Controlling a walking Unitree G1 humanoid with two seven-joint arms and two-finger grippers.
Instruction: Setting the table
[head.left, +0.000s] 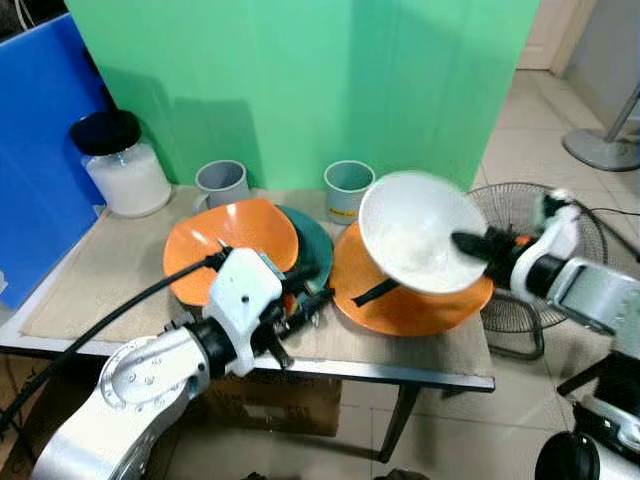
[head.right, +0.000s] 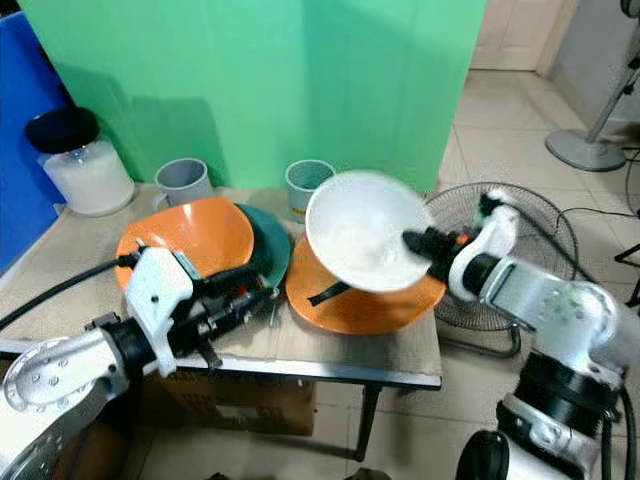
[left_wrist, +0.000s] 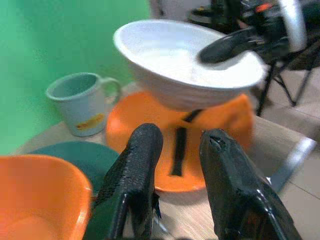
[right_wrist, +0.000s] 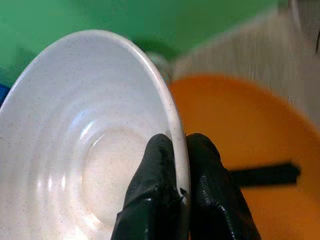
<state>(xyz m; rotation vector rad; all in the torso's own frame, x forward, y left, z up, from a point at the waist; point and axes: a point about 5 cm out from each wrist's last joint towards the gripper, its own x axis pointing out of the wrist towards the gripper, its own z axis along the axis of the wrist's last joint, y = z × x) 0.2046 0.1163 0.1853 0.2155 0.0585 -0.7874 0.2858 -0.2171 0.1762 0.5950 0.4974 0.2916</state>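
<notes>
I see the white bowl lifted and tilted above the right-hand orange plate, clear of the table. My right gripper pinches its rim, one finger inside and one outside; the right wrist view makes that grip plain, where the head views give just a black finger lying over the bowl's near right edge. A black strap-like strip lies on that plate, under the bowl; the left wrist view shows it most clearly.

My left gripper hovers well above the table's near edge, fingers parted and holding nothing, pointing toward the plate and bowl. Left of it rests a second orange plate overlapping a dark green plate. Two grey mugs stand at the far side against the green backdrop, and a black-lidded jar of white contents stands far left. A floor fan sits beyond the table's right end.
</notes>
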